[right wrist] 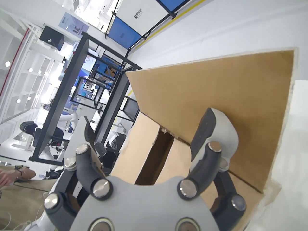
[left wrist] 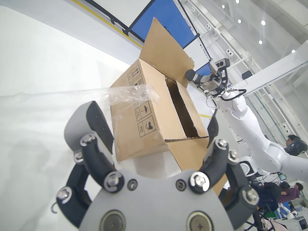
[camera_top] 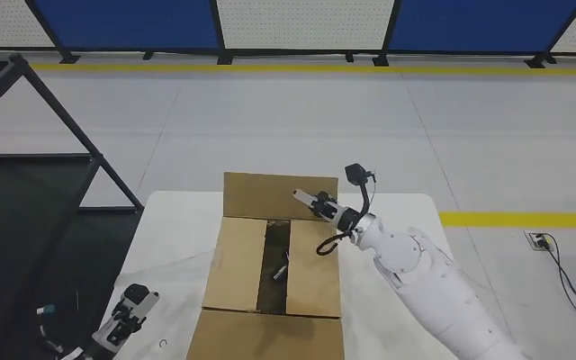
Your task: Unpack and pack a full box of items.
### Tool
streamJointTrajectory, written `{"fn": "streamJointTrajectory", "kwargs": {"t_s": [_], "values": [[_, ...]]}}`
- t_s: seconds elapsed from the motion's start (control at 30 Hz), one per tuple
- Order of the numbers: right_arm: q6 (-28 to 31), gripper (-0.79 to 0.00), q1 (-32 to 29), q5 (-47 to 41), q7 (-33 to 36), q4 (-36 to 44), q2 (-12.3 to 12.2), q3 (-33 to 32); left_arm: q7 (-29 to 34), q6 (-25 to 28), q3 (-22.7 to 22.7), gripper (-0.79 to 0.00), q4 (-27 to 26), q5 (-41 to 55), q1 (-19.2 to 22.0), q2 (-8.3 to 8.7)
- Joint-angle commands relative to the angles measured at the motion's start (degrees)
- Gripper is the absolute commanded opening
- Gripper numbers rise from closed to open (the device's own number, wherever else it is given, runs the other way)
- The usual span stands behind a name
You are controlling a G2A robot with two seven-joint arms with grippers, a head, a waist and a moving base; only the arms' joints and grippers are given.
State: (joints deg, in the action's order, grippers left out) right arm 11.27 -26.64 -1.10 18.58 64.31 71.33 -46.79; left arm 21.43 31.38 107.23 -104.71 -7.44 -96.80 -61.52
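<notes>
Cardboard box (camera_top: 236,261) sits just ahead of the right gripper (right wrist: 148,121), spread empty beside its raised flap (camera_top: 270,193); left gripper (left wrist: 154,112), farther off, likewise released.

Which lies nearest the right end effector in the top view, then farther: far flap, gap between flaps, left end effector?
1. Far flap, beside the right end effector.
2. Gap between flaps, box's middle.
3. Left end effector, table's near left corner.

One box (camera_top: 236,270), one bubble wrap sheet (left wrist: 130,94), one table (camera_top: 171,236)
</notes>
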Motion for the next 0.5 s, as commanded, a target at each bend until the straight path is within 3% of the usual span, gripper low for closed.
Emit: {"fn": "streamJointTrajectory", "kwargs": {"t_s": [0.0, 0.27, 0.47], "values": [[-0.03, 0.0, 1.75, -0.84, -0.63, -3.58, 1.05, 1.04, -0.31, -0.25, 0.12, 0.0, -0.05, 0.18, -0.41, -0.05], [-0.84, 0.0, 7.33, -3.84, 3.31, -15.4, 5.11, 5.12, -0.97, -0.85, 0.02, 0.0, -0.34, 0.42, -1.12, -0.2], [2.38, 0.0, 9.02, -5.19, 3.52, -20.14, 6.96, 5.44, -1.32, -1.27, -0.38, 0.0, -0.24, 0.2, -0.96, -0.3]]}}
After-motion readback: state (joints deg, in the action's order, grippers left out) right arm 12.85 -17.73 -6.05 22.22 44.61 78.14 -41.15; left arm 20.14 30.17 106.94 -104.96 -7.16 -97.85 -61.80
